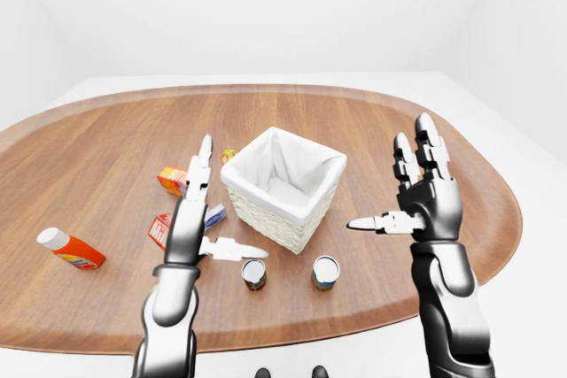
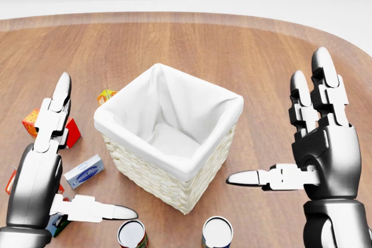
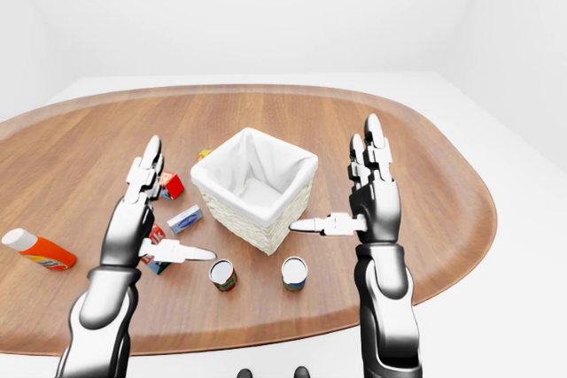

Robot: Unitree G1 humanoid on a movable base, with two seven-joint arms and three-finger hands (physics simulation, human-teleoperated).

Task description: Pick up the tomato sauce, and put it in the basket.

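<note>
room: plain white walls and white floor around an oval wooden surface [image 1: 399, 130].
basket: white-lined woven basket [image 1: 283, 185] standing near the middle of the surface, open at the top, nothing visible inside.
cans: two upright cans at the lower edge of the basket in the left-eye view, a red-labelled can [image 1: 254, 273] on the left and a blue-labelled can [image 1: 325, 272] on the right; apart from each other and not touching the basket. which of them is the tomato sauce cannot be told for sure; the red-labelled one looks likeliest.
left hand: left hand [image 1: 199, 210] raised over the surface to the left of the basket, fingers spread and straight, thumb pointing toward the basket, holding nothing.
right hand: right hand [image 1: 416, 192] raised to the right of the basket, fingers upright and apart, thumb pointing left toward the basket, holding nothing.
bottle: orange bottle [image 1: 71, 250] with a white cap lying on its side near the left rim of the surface, well apart from the rest.
small boxes: orange carton [image 1: 172, 180], red box [image 1: 159, 230] and a small blue-and-white box [image 2: 85, 171] scattered left of the basket, partly hidden behind the left hand.
</note>
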